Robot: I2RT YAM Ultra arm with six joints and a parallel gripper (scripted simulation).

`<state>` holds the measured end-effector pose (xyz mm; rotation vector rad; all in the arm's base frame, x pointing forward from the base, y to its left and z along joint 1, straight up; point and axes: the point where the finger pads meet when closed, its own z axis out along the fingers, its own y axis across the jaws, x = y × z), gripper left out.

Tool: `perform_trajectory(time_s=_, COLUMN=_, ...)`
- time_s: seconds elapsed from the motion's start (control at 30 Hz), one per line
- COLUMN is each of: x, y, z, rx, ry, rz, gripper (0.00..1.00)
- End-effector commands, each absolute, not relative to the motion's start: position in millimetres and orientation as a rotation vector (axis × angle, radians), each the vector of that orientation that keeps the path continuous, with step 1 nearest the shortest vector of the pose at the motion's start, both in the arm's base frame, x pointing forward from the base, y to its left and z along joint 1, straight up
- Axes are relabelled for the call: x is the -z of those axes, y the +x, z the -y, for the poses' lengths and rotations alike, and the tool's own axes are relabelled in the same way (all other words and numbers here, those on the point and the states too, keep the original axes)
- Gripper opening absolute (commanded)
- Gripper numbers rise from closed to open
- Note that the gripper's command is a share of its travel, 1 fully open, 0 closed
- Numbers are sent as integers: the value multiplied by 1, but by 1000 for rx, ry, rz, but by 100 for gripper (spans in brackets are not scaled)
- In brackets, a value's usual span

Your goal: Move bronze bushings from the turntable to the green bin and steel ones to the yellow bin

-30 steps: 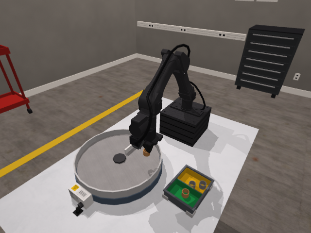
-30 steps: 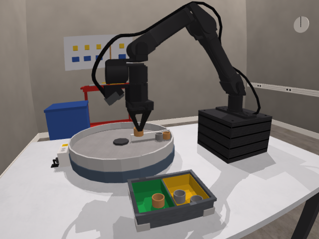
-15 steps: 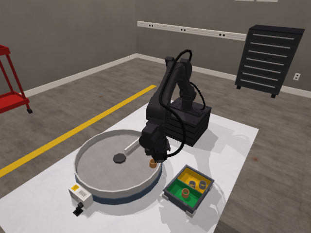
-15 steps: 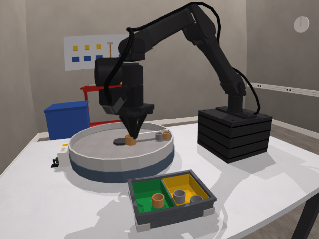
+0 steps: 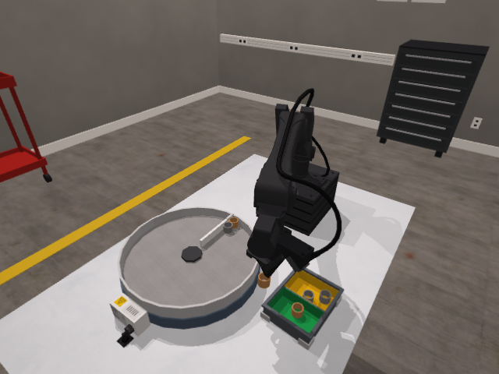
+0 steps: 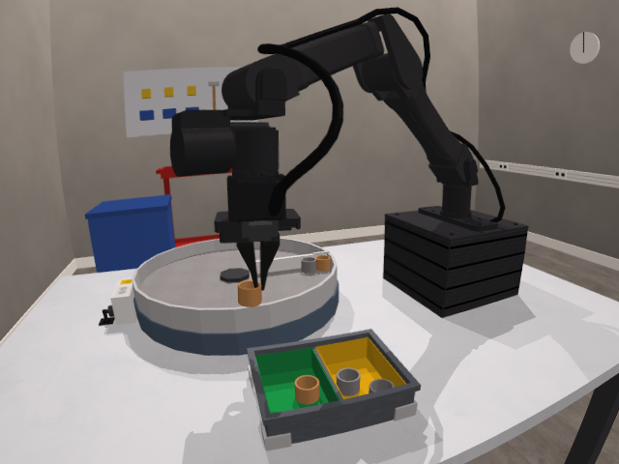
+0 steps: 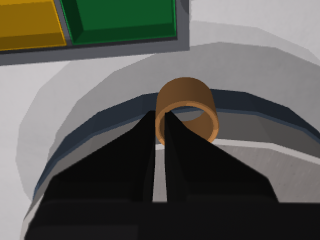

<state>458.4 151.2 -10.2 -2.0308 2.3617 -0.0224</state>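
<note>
My gripper is shut on the wall of a bronze bushing and holds it in the air over the turntable's near rim, toward the bins; it also shows in the wrist view and in the top view. On the turntable a steel bushing and a bronze bushing sit by the white bar near the far rim. The green bin holds one bronze bushing. The yellow bin holds two steel bushings.
The arm's black base block stands right of the turntable. A small white control box sits at the turntable's front left. A black hub marks the turntable's centre.
</note>
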Motion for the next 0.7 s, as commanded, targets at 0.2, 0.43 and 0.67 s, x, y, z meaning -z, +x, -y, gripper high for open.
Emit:
perform_trajectory(time_s=0.2, x=4, y=459, z=-192, rx=15, ry=-2546, rz=-1831, gripper=0)
perform_trajectory(time_s=0.43, x=7, y=457, z=-214, rx=17, ry=-2731, rz=-1545, gripper=0)
perform_trajectory(time_s=0.67, x=9, y=453, z=-233, rx=17, ry=-2872, rz=-1266, gripper=0)
